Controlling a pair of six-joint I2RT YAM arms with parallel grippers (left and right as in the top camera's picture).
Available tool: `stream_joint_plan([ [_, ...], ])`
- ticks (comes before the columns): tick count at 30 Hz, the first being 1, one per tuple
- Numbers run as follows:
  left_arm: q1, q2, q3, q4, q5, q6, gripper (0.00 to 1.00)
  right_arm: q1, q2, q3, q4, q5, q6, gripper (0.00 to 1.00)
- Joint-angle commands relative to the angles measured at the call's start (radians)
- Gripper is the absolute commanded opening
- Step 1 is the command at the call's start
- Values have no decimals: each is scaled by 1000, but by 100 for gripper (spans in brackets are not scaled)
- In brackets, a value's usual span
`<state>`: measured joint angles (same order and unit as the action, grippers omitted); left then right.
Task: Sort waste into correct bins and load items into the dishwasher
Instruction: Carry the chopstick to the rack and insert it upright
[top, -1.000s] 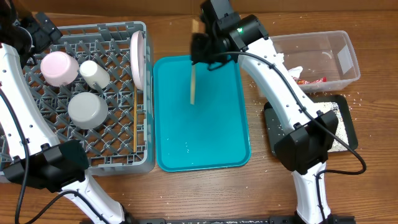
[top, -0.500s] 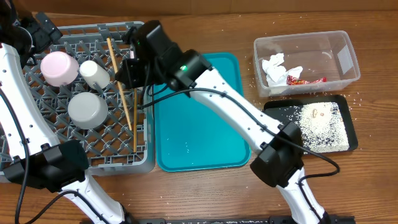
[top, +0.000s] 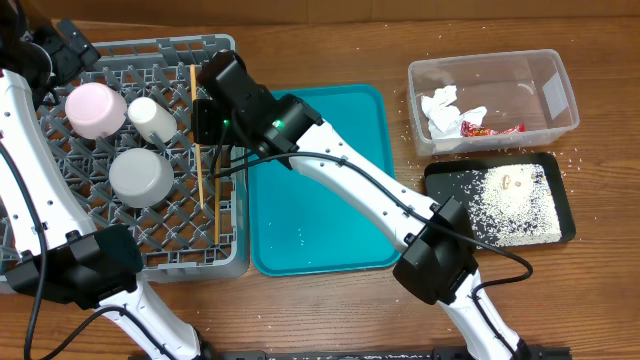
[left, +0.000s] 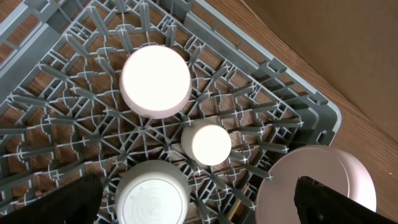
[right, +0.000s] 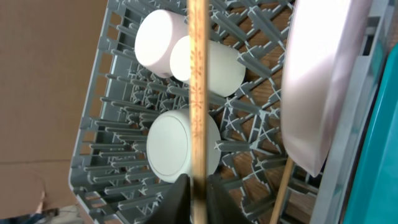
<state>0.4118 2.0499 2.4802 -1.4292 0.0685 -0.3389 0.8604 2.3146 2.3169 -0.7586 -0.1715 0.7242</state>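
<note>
My right gripper is just opening to let go of a wooden chopstick over the right side of the grey dish rack. In the right wrist view the chopstick runs up from the slightly open jaws. A second chopstick lies in the rack. The rack also holds the pink dish, white cup, grey bowl and the plate on edge. My left gripper is open and empty above the rack.
The teal tray lies beside the rack. The clear tub at the back right holds tissue and a red wrapper. The black tray in front of it holds rice. Loose grains lie around both.
My right arm has swung left from above the teal tray to the rack, carrying the chopstick. In the last half second the chopstick shifted slightly right. The left arm has not moved.
</note>
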Motion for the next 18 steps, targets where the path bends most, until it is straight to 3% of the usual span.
stream_joint_plan([
  [1, -9, 0, -2, 0, 3, -9, 100, 10, 3, 0, 5, 40, 11, 26],
  [4, -9, 0, -2, 0, 3, -9, 100, 10, 3, 0, 5, 41, 9, 40],
  [18, -9, 0, -2, 0, 3, -9, 100, 0, -117, 2, -56, 251, -44, 43],
])
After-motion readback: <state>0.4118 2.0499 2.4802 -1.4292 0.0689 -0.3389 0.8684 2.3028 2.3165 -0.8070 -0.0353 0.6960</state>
